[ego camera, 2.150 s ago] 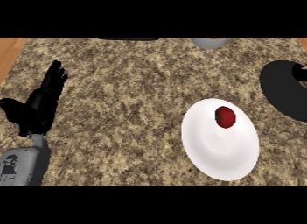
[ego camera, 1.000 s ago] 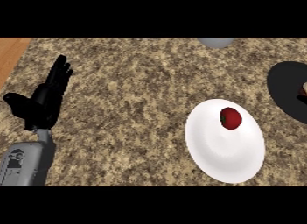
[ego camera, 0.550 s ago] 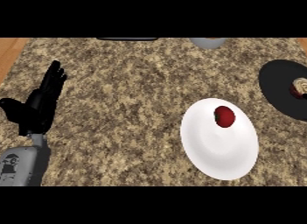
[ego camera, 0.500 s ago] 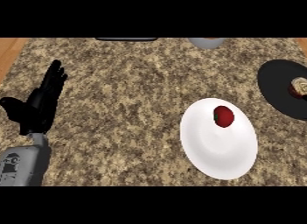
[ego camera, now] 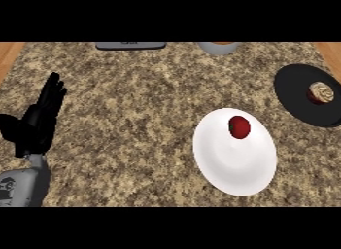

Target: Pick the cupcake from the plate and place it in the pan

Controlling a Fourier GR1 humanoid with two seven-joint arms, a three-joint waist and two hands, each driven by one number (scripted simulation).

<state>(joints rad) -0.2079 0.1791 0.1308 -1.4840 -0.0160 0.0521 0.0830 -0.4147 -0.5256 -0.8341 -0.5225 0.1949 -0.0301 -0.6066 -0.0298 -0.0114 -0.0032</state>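
A speckled brown and tan granite counter [ego camera: 144, 102] with orange-brown wood at its sides. A plain white plate [ego camera: 234, 158] holds a dark red fruit [ego camera: 239, 126]. A black pan [ego camera: 313, 99] holds a tan-swirled cupcake [ego camera: 322, 92]. Black left hand [ego camera: 37, 121], grey forearm [ego camera: 16, 187].

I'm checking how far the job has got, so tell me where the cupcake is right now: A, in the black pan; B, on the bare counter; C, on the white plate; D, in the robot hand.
A: the cupcake sits inside the black pan at the right, while the white plate holds only a red fruit, and the left robot hand is open and holds nothing.
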